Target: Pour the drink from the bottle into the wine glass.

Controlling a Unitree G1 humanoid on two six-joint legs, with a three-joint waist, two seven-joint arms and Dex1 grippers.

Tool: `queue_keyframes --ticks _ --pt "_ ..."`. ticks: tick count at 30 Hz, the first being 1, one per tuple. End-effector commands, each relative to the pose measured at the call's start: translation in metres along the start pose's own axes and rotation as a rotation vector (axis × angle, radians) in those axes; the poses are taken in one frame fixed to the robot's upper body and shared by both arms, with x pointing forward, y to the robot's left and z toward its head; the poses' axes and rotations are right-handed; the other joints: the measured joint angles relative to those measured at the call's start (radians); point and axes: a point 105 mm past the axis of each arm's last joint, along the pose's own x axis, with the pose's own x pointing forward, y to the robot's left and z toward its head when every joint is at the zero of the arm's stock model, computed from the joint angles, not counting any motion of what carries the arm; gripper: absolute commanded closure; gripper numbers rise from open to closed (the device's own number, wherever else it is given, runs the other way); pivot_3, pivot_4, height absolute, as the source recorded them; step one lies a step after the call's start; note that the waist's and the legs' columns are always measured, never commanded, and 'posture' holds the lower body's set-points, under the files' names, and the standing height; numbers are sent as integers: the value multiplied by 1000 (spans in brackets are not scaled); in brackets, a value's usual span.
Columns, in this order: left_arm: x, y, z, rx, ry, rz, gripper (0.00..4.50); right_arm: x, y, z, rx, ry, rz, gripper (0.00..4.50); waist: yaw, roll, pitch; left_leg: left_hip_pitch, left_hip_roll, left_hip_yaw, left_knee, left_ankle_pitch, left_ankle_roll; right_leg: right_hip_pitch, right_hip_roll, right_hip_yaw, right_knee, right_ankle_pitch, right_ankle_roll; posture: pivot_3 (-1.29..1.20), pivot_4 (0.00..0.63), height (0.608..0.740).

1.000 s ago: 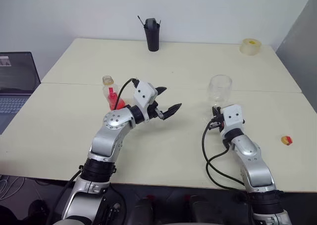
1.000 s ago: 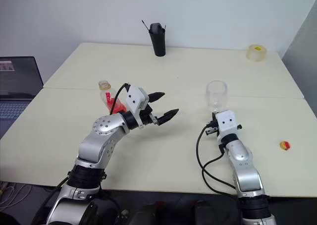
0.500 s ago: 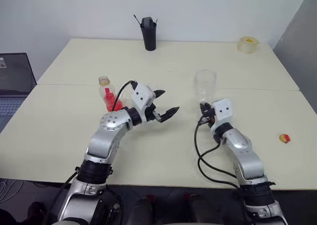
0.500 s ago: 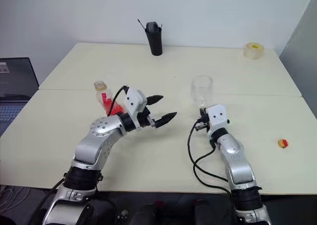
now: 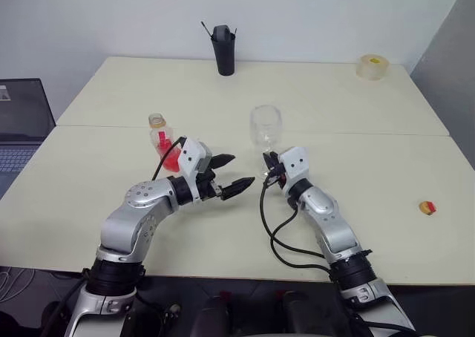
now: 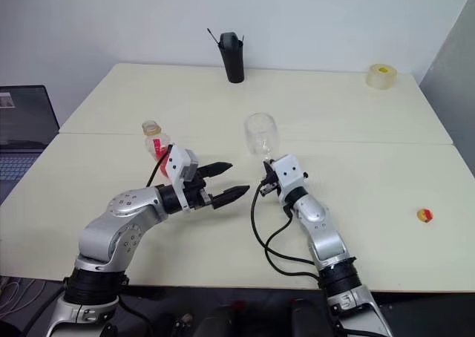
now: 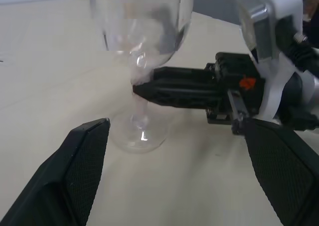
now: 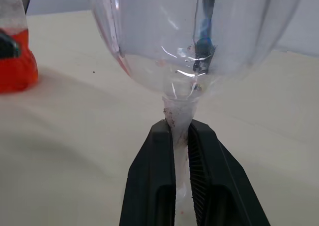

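- Nothing is poured yet: the wine glass (image 5: pixel 266 125), at frame centre on the tabletop (image 5: pixel 356 107), looks empty, its stem pinched by the right gripper (image 8: pixel 180 136).
- Left gripper (image 5: pixel 231 171) hangs spread and empty at centre-left.
- Behind it, the bottle (image 5: pixel 165 142) stands uncapped, the drink (image 5: pixel 171 153) inside; grasping and tipping remain.

My right gripper (image 8: pixel 180 136) pinches shut on the wine glass (image 5: pixel 266 124) at its stem, arm reaching forward and leftward. My left gripper (image 5: pixel 230 172) hangs level, fingers (image 7: pixel 75 166) spread wide, holding nothing, pointing toward the right one.
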Motion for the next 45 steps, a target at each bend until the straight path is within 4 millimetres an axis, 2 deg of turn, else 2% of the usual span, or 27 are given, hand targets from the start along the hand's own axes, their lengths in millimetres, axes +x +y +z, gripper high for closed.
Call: queue_keyframes --ticks 1,15,17,18,28,32,35,37,40,42,45 --pt "-3 -1 13 27 -38 18 0 0 2 7 25 -60 7 4373 -1 0 0 0 0 0 0 0 0 0 0 0 0 0 0 0 150 740" --pt "2 5 16 49 -44 57 0 1 9 -12 71 22 42 4373 -3 0 0 1 0 0 0 0 0 0 0 0 0 0 0 0 150 740" --pt "3 5 16 52 -45 56 0 0 9 -12 69 23 44 3646 -3 0 0 1 0 0 0 0 0 0 0 0 0 0 0 0 150 740" --pt "3 5 17 53 -45 56 0 0 10 -11 69 23 44 3477 -3 0 0 1 0 0 0 0 0 0 0 0 0 0 0 0 150 740" --pt "6 7 18 56 -51 62 0 -7 2 -2 10 0 48 21 -2 0 0 0 0 0 0 0 0 0 0 0 0 0 0 0 150 740" --pt "0 10 15 47 -48 86 0 -23 -5 1 -31 23 88 21 -1 0 0 0 0 0 0 0 0 0 0 0 0 0 0 0 150 740" --pt "-8 6 5 31 -19 81 0 -41 -13 0 -59 64 129 21 1 0 0 0 0 0 0 0 0 0 0 0 -1 0 0 0 150 740" --pt "-16 7 -9 13 7 115 0 -57 -25 1 -77 105 143 21 0 1 1 0 0 0 -1 0 0 0 0 0 -1 0 0 0 150 740" --pt "-25 7 -18 14 5 179 0 -80 -45 6 -96 174 163 21 3 1 2 0 0 -1 0 0 0 0 0 1 -1 0 0 0 150 740" --pt "-34 12 -16 37 -40 295 0 -94 -60 17 -109 213 176 21 8 2 2 -1 0 -2 0 0 0 1 -1 1 -2 0 0 0 150 740" --pt "-45 11 -20 47 -62 392 0 -111 -86 44 -135 247 191 21 14 1 2 -2 0 -2 0 0 0 2 -1 2 -4 0 0 0 150 740"
